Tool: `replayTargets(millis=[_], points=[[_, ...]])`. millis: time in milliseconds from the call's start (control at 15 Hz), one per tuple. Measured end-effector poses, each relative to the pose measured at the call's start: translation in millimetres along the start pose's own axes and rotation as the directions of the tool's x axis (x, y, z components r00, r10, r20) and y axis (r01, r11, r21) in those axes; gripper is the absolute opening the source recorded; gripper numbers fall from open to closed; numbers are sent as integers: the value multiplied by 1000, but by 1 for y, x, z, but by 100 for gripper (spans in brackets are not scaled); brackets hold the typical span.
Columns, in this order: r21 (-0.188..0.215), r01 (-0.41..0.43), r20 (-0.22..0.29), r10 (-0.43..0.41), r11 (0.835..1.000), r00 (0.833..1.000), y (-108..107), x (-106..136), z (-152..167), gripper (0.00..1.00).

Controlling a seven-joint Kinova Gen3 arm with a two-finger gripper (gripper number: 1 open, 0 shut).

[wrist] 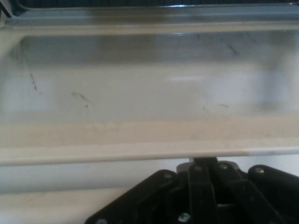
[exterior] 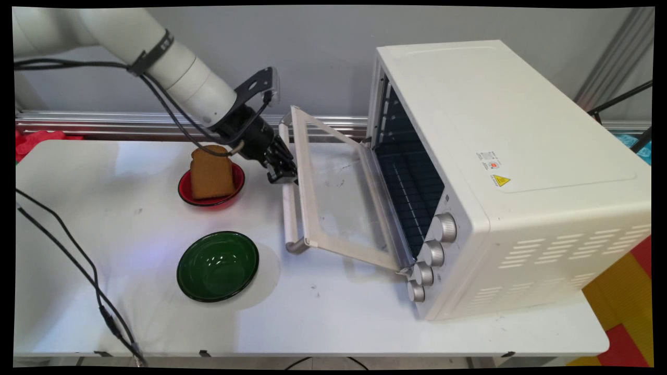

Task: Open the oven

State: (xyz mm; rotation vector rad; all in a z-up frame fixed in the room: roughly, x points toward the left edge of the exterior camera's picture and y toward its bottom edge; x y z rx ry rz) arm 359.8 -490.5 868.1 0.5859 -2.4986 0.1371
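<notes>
- Black linkage of the pincer [wrist: 205, 186] fills the bottom of the hand view, nearest the lens, with the pale frame of the oven door [wrist: 149, 130] right in front of it.
- From the main view, the pincer [exterior: 281, 169] sits at the outer edge of the door [exterior: 338, 198], by the door's handle bar [exterior: 288, 203]; its tips are hidden behind door and handle, so I cannot tell whether they are spread, closed or gripping.
- Beyond the tips, the door hangs partly lowered, tilted between upright and flat; a contact at the handle edge would, as a guess, explain why it stands at that angle.
- Farther beyond, the white toaster oven [exterior: 510, 156] stands open, its dark cavity and rack showing, four knobs [exterior: 431, 254] in a row at its front corner.
- Just behind the pincer, close under the wrist, a red bowl [exterior: 211, 186] holds a brown slice of toast [exterior: 211, 176] leaning upright.
- Off to the side of the pincer, toward the table's near edge, a green bowl [exterior: 218, 265] sits empty, apart from the red one and from the door.
- Black cables [exterior: 78, 260] trail from the arm across the far side of the table [exterior: 333, 323] from the oven.
- White tabletop, slightly scuffed, carries everything; a grey wall with a metal rail [exterior: 104, 122] runs behind, and red and yellow floor mats [exterior: 625, 312] show past the oven's corner.
</notes>
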Motion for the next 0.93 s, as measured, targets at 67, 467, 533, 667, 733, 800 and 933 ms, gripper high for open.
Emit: replayTargets(millis=[67, 467, 533, 667, 733, 800, 933], points=[[-2, -1, -8, 1, 1000, 1000, -1, -6, 2, 0], [-23, -11, -60, 9, 1000, 998, -4, -33, 13, 0], [-26, -11, -67, 10, 1000, 998, -5, -38, 13, 0], [-30, -11, -82, 8, 999, 997, -5, -47, 13, 0], [-31, -9, -89, 6, 999, 996, -5, -51, 13, 0], [-32, -7, -96, 4, 999, 995, -6, -56, 14, 0], [-34, -2, -106, -1, 999, 994, -6, -65, 13, 0]])
